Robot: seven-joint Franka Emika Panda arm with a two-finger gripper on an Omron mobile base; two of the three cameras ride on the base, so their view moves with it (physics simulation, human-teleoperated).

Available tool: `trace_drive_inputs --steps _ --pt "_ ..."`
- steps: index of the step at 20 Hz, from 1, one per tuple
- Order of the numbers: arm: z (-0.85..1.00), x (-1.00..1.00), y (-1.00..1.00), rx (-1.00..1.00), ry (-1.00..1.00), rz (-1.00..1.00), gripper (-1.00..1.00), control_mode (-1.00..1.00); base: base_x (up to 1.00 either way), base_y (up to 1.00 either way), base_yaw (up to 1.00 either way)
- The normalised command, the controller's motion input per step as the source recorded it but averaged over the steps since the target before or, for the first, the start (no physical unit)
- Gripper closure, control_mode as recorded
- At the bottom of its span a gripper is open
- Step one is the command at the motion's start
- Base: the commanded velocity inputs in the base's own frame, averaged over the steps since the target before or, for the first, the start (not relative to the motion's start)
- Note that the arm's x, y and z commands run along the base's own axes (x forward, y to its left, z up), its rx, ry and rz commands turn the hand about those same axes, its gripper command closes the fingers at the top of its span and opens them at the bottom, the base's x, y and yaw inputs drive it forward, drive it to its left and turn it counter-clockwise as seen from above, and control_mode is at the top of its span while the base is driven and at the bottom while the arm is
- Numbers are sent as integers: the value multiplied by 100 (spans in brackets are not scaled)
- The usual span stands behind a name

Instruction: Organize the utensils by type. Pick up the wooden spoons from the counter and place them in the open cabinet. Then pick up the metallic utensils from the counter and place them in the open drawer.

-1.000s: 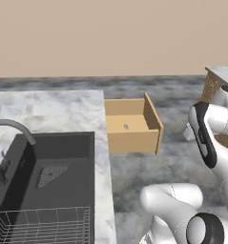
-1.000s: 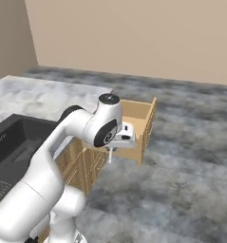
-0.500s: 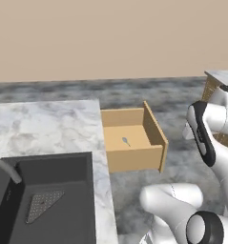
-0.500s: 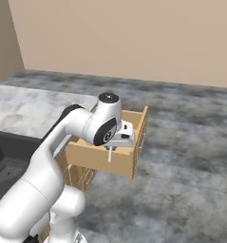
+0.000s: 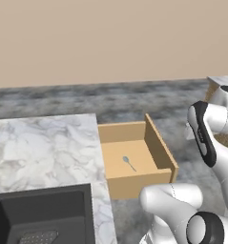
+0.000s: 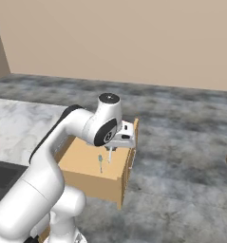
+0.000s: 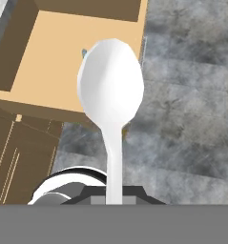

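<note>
My gripper [image 6: 112, 148] is shut on the handle of a whitish metallic utensil [image 7: 111, 88], a small spoon that hangs bowl-down [image 6: 109, 155] over the outer part of the open drawer [image 6: 92, 183]. A bluish metallic utensil [image 5: 129, 163] lies on the drawer's flat bottom [image 7: 48, 62]; in the hand view only its tip [image 7: 83, 53] peeks out behind the held spoon's bowl. The drawer [image 5: 159, 144] juts out from the marbled counter [image 5: 39, 143]. The wooden spoons and the open cabinet are out of view.
A dark sink [image 5: 39, 214] is set into the counter at the lower left. Closed wooden drawer fronts [image 7: 15, 143] lie below the open drawer. Grey floor [image 6: 181, 142] spreads to the right, with another wooden unit [image 5: 213, 87] at the far right.
The whole picture has shifted as the base drove: the sink slides toward the edge and the drawer comes to the middle. The gripper stays shut on the whitish spoon.
</note>
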Motion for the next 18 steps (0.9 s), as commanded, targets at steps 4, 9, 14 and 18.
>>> trace_drive_inputs --steps 4,9,14,18 --pt "0 0 0 0 0 0 100 100 47 0 -3" --pt "0 0 0 0 0 0 100 100 -1 0 0" --pt "0 0 0 0 0 0 100 100 0 0 0" --pt "0 0 0 0 0 0 100 100 0 0 0"
